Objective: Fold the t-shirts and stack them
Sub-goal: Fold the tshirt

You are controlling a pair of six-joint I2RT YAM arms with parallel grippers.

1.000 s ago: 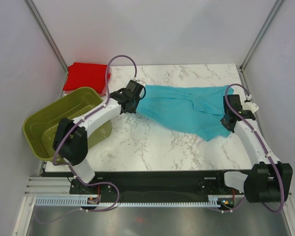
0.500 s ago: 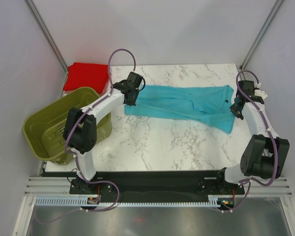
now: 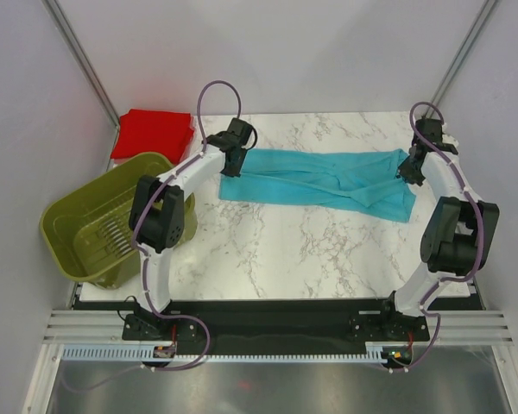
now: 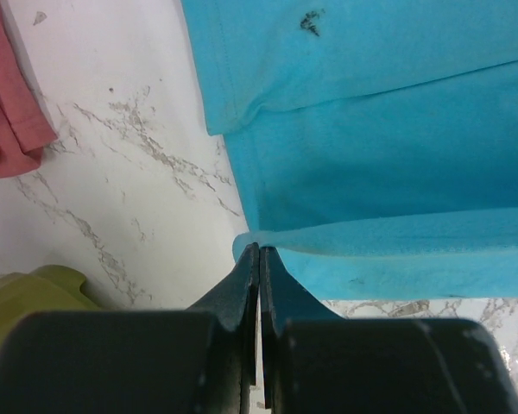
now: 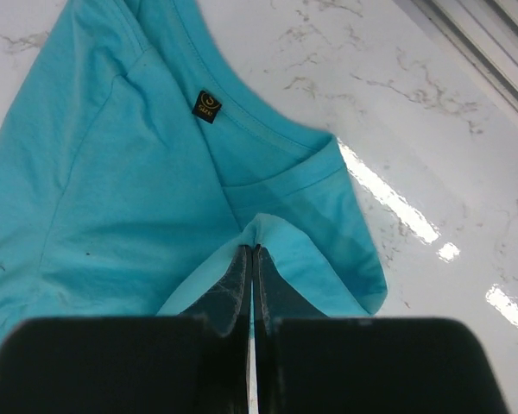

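Observation:
The turquoise t-shirt (image 3: 319, 177) lies stretched as a long band across the back of the table. My left gripper (image 3: 234, 164) is shut on its left edge, which shows as a pinched fold in the left wrist view (image 4: 257, 245). My right gripper (image 3: 407, 171) is shut on its right end near the neck; the right wrist view (image 5: 253, 247) shows cloth pinched between the fingers, with the black neck label (image 5: 207, 106) above. The red t-shirt (image 3: 152, 134) lies as a flat folded bundle at the back left corner, and its edge shows in the left wrist view (image 4: 9, 95).
An olive-green slotted basket (image 3: 82, 216) stands at the left edge of the table, beside the left arm. The marble tabletop (image 3: 285, 250) shows in front of the shirt. Metal frame posts (image 3: 453, 65) rise at the back corners.
Both grippers moved toward the back of the table, dragging the turquoise shirt with them. It went from a slanted, sagging shape to a straight, flatter band.

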